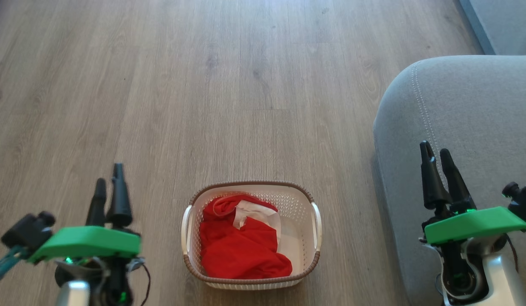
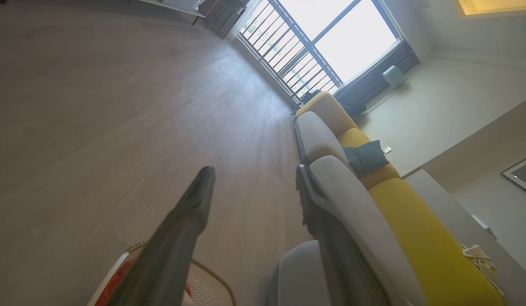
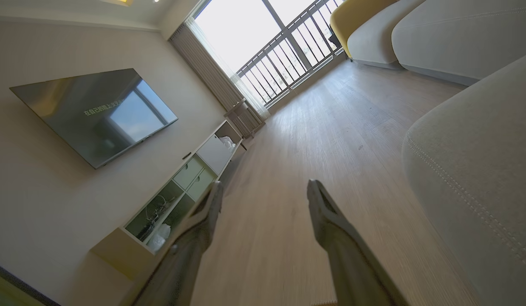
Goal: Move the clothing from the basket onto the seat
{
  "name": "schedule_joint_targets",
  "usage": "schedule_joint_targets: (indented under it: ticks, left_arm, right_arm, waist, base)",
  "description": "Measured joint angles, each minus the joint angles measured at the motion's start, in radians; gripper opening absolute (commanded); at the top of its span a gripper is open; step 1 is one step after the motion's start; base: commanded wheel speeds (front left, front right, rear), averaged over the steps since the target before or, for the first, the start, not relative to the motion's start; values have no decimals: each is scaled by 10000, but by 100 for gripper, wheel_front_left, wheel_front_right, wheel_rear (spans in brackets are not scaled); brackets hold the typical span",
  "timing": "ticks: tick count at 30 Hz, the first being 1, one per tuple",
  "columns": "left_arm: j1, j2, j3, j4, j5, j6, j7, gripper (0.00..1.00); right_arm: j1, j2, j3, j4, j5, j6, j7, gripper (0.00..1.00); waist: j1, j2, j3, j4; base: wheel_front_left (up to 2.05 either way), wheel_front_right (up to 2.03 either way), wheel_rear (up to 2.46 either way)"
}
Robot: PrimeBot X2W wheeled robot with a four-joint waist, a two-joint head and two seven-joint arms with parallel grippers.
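The cream basket [image 1: 315, 238] with a brown rim stands on the wood floor at the bottom centre of the head view. Inside it lies the clothing [image 1: 239, 246], a heap of bright red fabric with a white panel near its top. The grey seat [image 1: 471, 110] with pale stitching fills the right side. My left gripper [image 1: 108, 178] hangs open to the left of the basket, well apart from it. Over the seat's front part my right gripper [image 1: 435, 154] is open and empty. In the left wrist view, the basket's corner [image 2: 118, 265] peeks past one finger [image 2: 195, 204].
Bare wood floor [image 1: 212, 85] stretches ahead of the basket. A TV cabinet [image 3: 182, 191] and wall-mounted screen [image 3: 97, 112] line one wall, balcony railings [image 3: 284, 63] the far end. Yellow sofa backs [image 2: 416, 229] with a dark cushion [image 2: 367, 157] run behind the grey seats.
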Motion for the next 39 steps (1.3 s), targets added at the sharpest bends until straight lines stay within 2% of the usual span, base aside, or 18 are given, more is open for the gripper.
schedule_joint_targets:
  ticks: [5, 9, 14, 17, 20, 24, 27, 29, 33, 36, 39]
  left_arm:
    - [-16, 8, -945, -161, 1741, 794, -169, 100]
    - [-94, 29, -1570, -259, 2731, 1567, -267, 100]
    - [-187, 314, -2545, -174, 3396, 2299, -439, 100]
    - [-187, 522, -2957, -69, 3841, 2642, -516, 100]
    - [-195, 704, -3388, 10, 4234, 3047, -612, 100]
    - [-285, 859, -3881, 40, 4692, 3419, -706, 100]
    - [-584, 1078, -4194, -56, 5325, 4172, -803, 100]
    - [-684, 1055, -4230, -167, 5379, 4709, -882, 100]
    - [-789, 1294, -4690, -222, 5927, 5333, -972, 100]
    - [-796, 1275, -4878, -224, 5965, 5605, -1057, 100]
    - [-795, 1254, -4805, -180, 5916, 5515, -1135, 100]
  right_arm:
    - [-124, -96, 224, -226, -788, 0, -119, 100]
    - [-193, -291, 546, -349, -1438, 0, -253, 100]
    - [-193, -397, 815, -516, -2370, 0, -431, 100]
    - [-188, -268, 579, -487, -2447, 0, -527, 100]
    - [-192, -376, 792, -516, -2966, 0, -614, 100]
    - [-183, -359, 790, -284, -3292, 0, -702, 100]
    - [-151, -343, 836, -84, -3565, 0, -777, 100]
    - [-172, -343, 886, -119, -3843, 0, -869, 100]
    - [-180, -343, 953, -134, -4297, 0, -968, 100]
    - [-261, -336, 882, -566, -4809, 0, -1080, 100]
    - [-380, -314, 765, -583, -5227, 0, -1179, 100]
  waist:
    - [0, 0, 17, 5]
    - [0, 0, 22, 27]
    - [0, 0, 11, 89]
    - [0, 0, -10, 87]
    - [0, 0, -10, 83]
    - [0, 0, 6, 95]
    - [0, 0, 34, 122]
    - [0, 0, 75, 146]
    - [0, 0, 136, 183]
    - [0, 0, 172, 225]
    - [0, 0, 197, 239]
  base:
    - [0, 0, 0]
    - [0, 0, 0]
    - [0, 0, 0]
    - [0, 0, 0]
    - [0, 0, 0]
    - [0, 0, 0]
    - [0, 0, 0]
    - [0, 0, 0]
    - [0, 0, 0]
    - [0, 0, 0]
    - [0, 0, 0]
